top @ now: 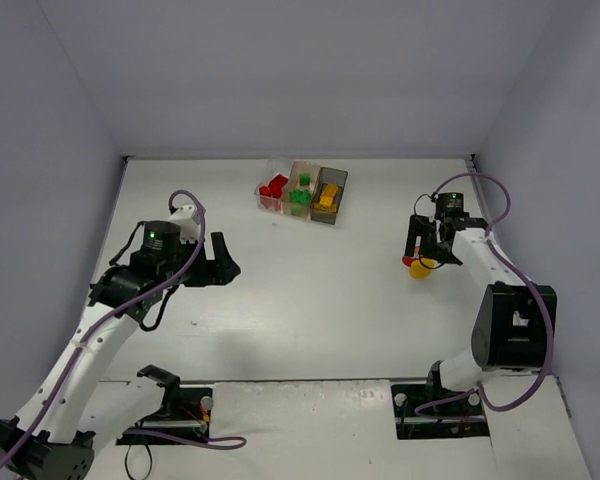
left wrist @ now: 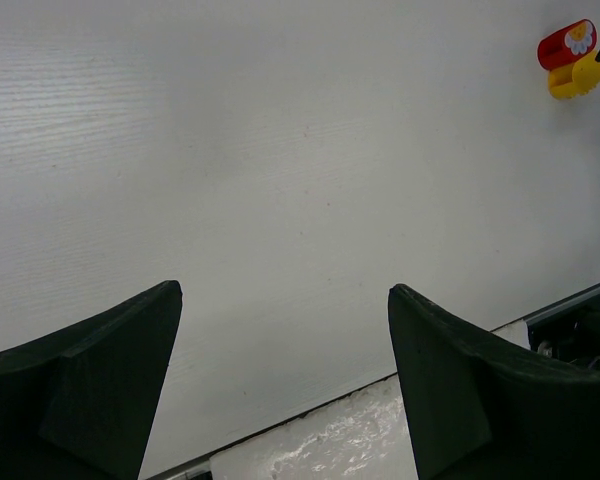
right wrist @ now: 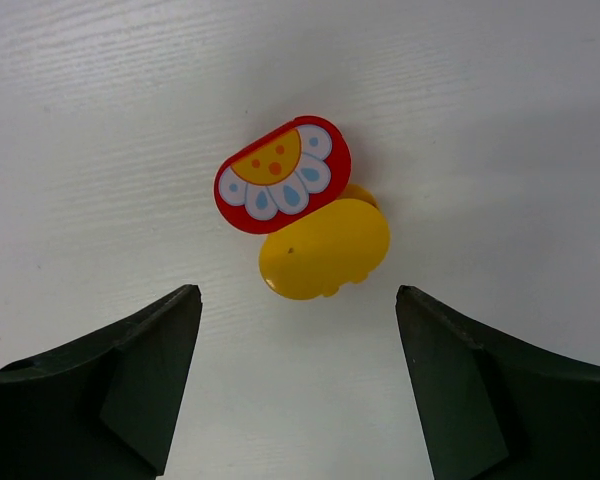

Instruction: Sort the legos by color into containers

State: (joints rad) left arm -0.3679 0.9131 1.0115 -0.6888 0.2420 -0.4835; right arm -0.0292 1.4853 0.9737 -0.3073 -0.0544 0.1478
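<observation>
Legos lie just under your right claw (right wrist: 296, 296): a red flower-printed piece (right wrist: 282, 175) touching a yellow piece (right wrist: 325, 250), both untouched, its fingers spread apart, on the right side of the desk (top: 310, 310). Your left claw (left wrist: 285, 288) gapes wide over the desk's left. Far centre, the containers (top: 302, 190) hold red, green and yellow bricks.

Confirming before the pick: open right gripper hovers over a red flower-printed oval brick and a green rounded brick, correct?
No: the right wrist view shows the rounded plastic brick under the open right gripper, with the red flower-printed oval brick, is yellow, not green.
</observation>
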